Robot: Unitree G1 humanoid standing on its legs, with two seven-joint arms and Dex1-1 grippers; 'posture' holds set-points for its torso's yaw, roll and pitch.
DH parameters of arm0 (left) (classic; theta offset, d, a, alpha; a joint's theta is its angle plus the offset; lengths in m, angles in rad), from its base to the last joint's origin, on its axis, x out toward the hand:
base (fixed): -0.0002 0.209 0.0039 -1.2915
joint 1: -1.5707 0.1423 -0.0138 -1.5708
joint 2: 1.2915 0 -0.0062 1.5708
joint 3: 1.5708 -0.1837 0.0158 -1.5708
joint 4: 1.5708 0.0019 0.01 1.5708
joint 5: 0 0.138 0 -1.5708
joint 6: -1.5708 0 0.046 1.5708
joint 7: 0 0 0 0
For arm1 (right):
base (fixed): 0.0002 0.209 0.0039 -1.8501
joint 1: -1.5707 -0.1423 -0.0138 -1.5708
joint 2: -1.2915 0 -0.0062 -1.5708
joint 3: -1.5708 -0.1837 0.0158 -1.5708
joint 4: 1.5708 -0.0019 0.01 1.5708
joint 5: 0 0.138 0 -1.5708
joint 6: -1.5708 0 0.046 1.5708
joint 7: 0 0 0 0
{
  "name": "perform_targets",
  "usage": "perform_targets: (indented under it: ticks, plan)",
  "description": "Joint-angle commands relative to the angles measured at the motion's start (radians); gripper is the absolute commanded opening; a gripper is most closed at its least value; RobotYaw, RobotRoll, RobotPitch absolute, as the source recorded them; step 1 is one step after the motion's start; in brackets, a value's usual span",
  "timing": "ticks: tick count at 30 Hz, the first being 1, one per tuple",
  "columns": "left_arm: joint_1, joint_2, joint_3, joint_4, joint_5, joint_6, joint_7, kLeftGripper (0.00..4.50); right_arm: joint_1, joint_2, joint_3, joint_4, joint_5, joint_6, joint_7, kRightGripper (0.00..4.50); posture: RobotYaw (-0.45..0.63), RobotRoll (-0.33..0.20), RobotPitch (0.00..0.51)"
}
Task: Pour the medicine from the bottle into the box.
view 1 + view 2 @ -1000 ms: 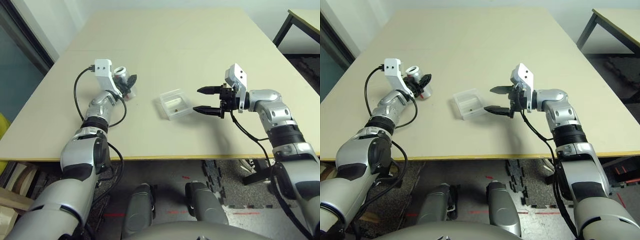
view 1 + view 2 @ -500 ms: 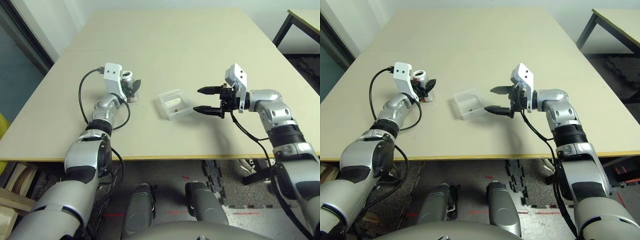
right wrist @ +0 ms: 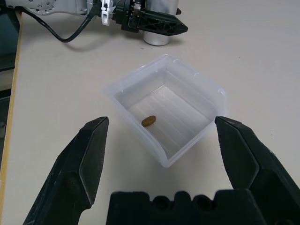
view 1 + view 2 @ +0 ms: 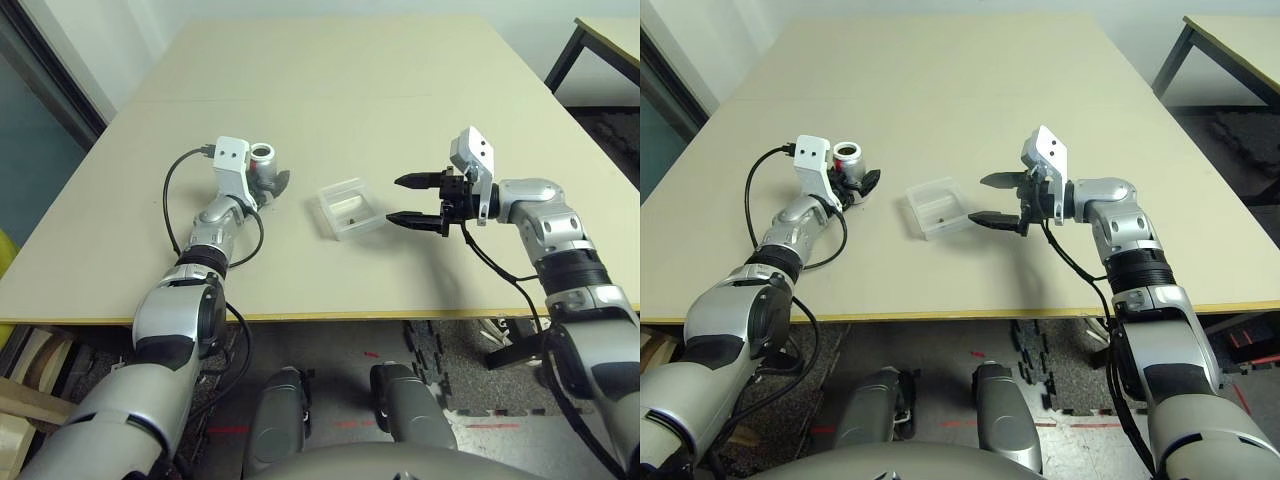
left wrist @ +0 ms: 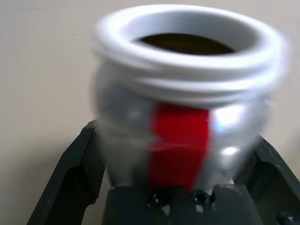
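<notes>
Landmark: box, clear plastic, on the tabletop

- Medicine: 1 brownish pellet lying on the box floor. Pour judged done.
- Bottle: upright on the tabletop, well to the left of the box, mouth up, no cap on it, red label mark facing the left wrist camera.
- Left gripper: black fingers stand spread to either side of the bottle's lower body. Jaws look released, with the bottle standing on its own between them; whether a finger is touching the wall, cannot tell.
- Right gripper: jaws wide apart, holding nothing, just right of the box, fingertips aimed at it.

Risks (judgement):
1. Left gripper backs away off-line, a finger catches the bottle wall and tips the light bottle toward the box.
2. Right gripper is close to the box rim; any drift toward it could shove the box and bounce the pellet out.

Pose: left forearm reaches forward, gripper near level. Right forearm is bent inward, gripper pointing across toward the box, tilted slightly down
</notes>
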Motion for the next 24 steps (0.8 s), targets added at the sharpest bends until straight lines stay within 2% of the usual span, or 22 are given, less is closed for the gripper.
perform_targets:
  ticks: [1,10,15,19,24]
  plan:
    - [0.032,0.002,0.006,-0.01,-0.009,0.005,-0.017,4.47,0.0,0.001,0.003,-0.003,0.003,0.0,0.004,4.5,-0.23,0.0,0.087]
    - [0.09,0.007,0.019,-0.079,-0.039,0.005,-0.041,4.47,-0.005,0.008,0.006,0.009,-0.001,-0.01,0.006,4.5,-0.21,0.0,0.084]
    - [0.163,0.016,0.017,-0.197,-0.064,0.032,-0.082,4.47,-0.006,0.006,0.002,0.013,0.0,-0.014,0.005,4.5,-0.21,0.0,0.09]
    - [0.267,0.02,0.006,-0.378,-0.092,0.104,-0.111,4.47,0.0,0.003,-0.001,0.013,0.002,-0.015,0.004,4.5,-0.21,0.0,0.094]
    - [0.479,0.048,-0.017,-0.756,-0.137,0.27,-0.144,4.47,-0.001,0.003,-0.005,0.02,0.003,-0.019,0.0,4.5,-0.21,0.0,0.098]
